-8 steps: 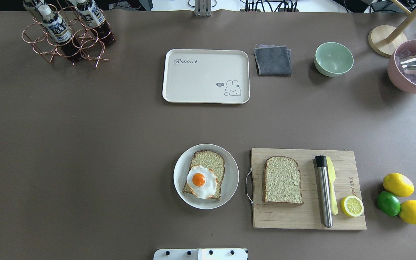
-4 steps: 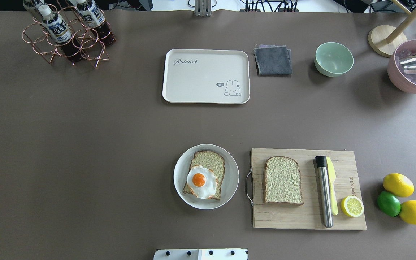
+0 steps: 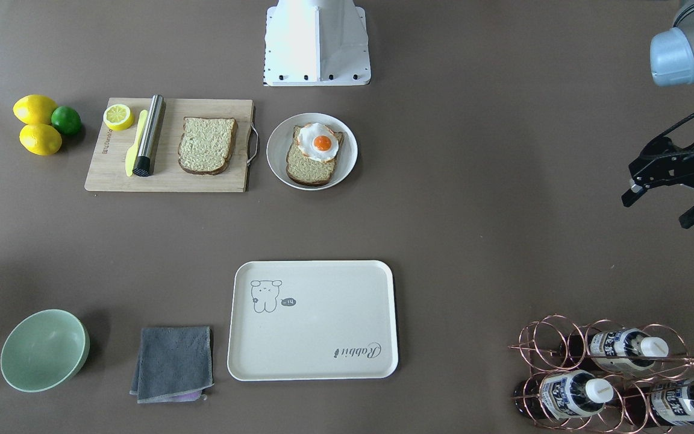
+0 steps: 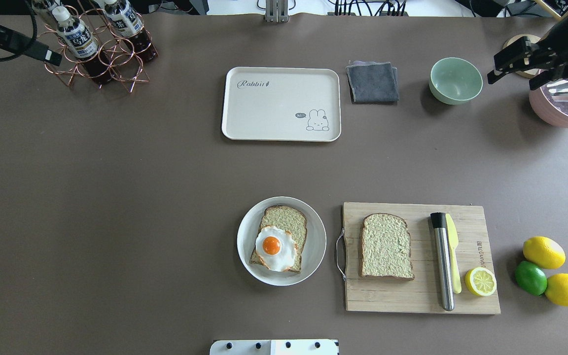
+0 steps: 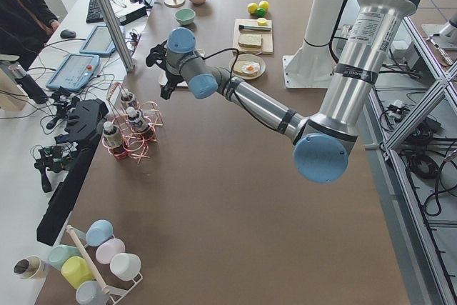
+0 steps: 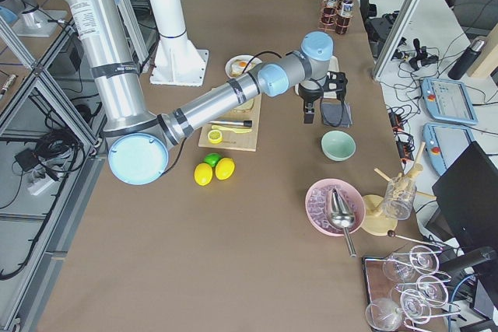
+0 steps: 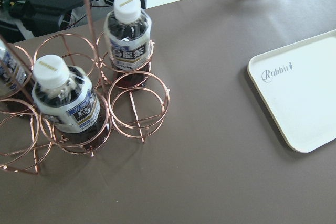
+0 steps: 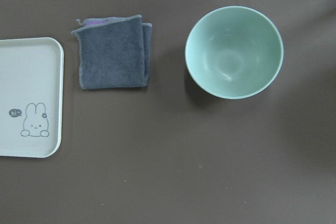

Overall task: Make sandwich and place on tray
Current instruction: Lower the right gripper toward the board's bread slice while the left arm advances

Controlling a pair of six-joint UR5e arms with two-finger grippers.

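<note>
Left claw (image 3: 657,208) hung open and empty at the edge of the front view, above the counter (image 3: 503,199) and well apart from the food. In that view the tray (image 3: 314,325) lay between a grey cloth (image 3: 172,361) and a copper wire rack (image 3: 543,337) holding bottles (image 3: 570,395), far from both pieces of bread. One bread slice (image 3: 308,172) carrying the fried egg (image 3: 321,143) sat on a round plate (image 3: 276,150). The second slice (image 3: 206,144) lay flat on the wooden board (image 3: 166,178) just beside the plate. From overhead, the right claw (image 4: 513,80) was spread wide with nothing between its fingers, hovering near the green bowl (image 4: 455,80) and a pink bowl (image 4: 550,116). The left-side view showed the near arm stretched out by the rack, and the right-side view showed the near arm reaching over the cloth. The left wrist camera looked down on the bottles and a corner of the tray. The right wrist camera saw the cloth, the green bowl and the tray's rabbit corner.
</note>
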